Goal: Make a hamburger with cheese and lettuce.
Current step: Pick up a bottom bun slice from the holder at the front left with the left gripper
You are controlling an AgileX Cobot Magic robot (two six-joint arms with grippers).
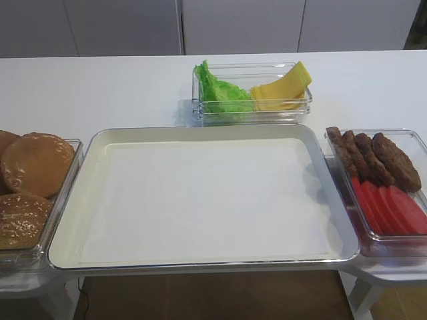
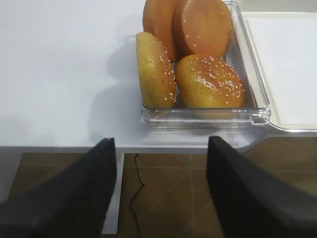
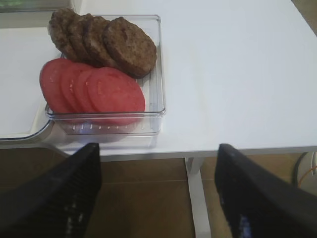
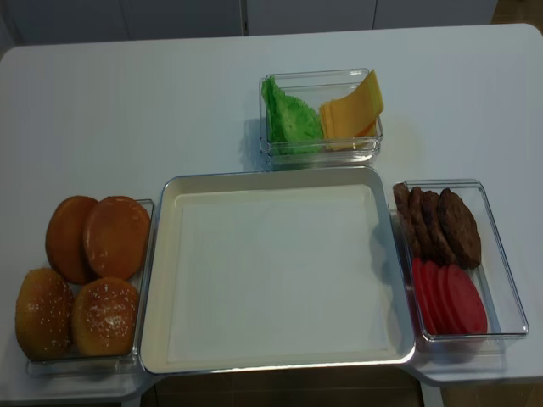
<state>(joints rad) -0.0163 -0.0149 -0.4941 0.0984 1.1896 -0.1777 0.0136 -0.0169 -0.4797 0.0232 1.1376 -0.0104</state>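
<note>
Exterior high: lettuce (image 1: pixel 222 95) and cheese (image 1: pixel 283 89) sharing a clear box (image 1: pixel 250 115) at 12 o'clock of the tray (image 1: pixel 93 148)

Right wrist: right gripper (image 3: pixel 157 191) spread wide, holding nothing – patties (image 3: pixel 105 42) and tomato slices (image 3: pixel 91 89) ahead

Left wrist: left gripper (image 2: pixel 161 186) spread wide, nothing held – buns (image 2: pixel 190 54) at 12 o'clock

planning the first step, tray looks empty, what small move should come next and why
Probably bring the left tool forward and down over the smooth bun halves in the left container. The tray holds nothing yet, a burger starts with a base, and both tools hang open off the table edge; the left wrist view already faces that container.
</note>
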